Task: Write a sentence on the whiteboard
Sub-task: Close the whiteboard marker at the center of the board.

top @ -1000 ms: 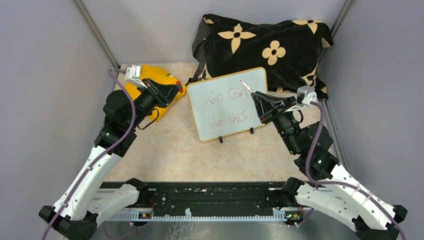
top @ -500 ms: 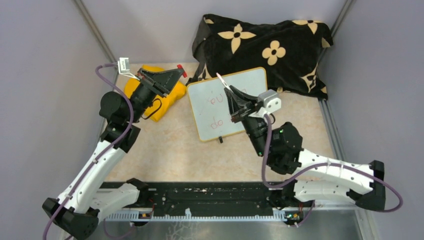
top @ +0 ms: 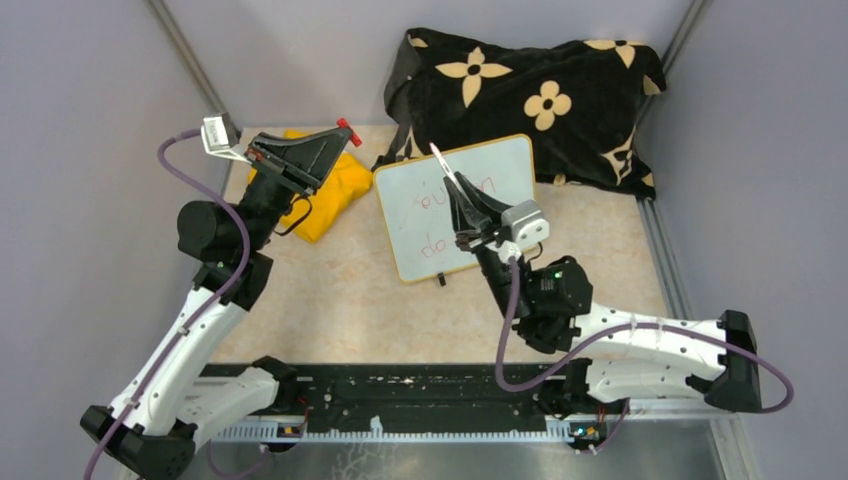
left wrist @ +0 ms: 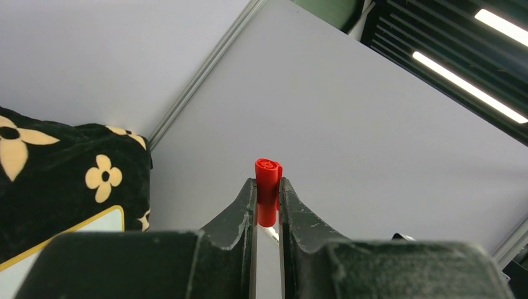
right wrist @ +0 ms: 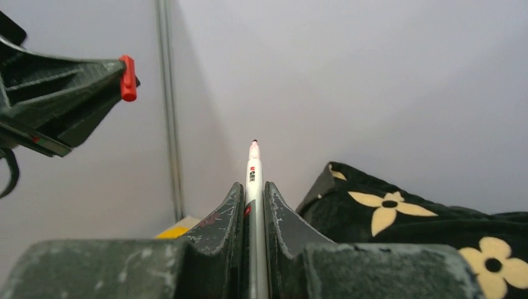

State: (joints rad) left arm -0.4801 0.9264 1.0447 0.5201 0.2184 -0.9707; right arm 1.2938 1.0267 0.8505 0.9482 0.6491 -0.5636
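The whiteboard (top: 500,168) lies tilted at mid-table, its corner (left wrist: 99,229) also showing in the left wrist view. The sentence (top: 440,200) is red handwriting in two lines, and my right arm covers part of it. My right gripper (top: 457,188) (right wrist: 252,190) hovers over the board, shut on a white marker (top: 442,165) (right wrist: 253,169) whose bare tip points up and back-left. My left gripper (top: 338,133) (left wrist: 268,187) is raised above the yellow cloth (top: 335,195), shut on the marker's red cap (top: 346,126) (left wrist: 268,180) (right wrist: 129,78). Cap and marker tip are apart.
A black blanket with cream flowers (top: 530,90) (left wrist: 62,168) (right wrist: 398,212) is heaped at the back, touching the board's far edge. Grey walls close in the left, right and back. The arm bases stand on the black rail (top: 420,395) at the near edge.
My left gripper rose higher above the yellow cloth with the red cap. My right arm swung left across the board and lifted the marker, which hid more of the writing.
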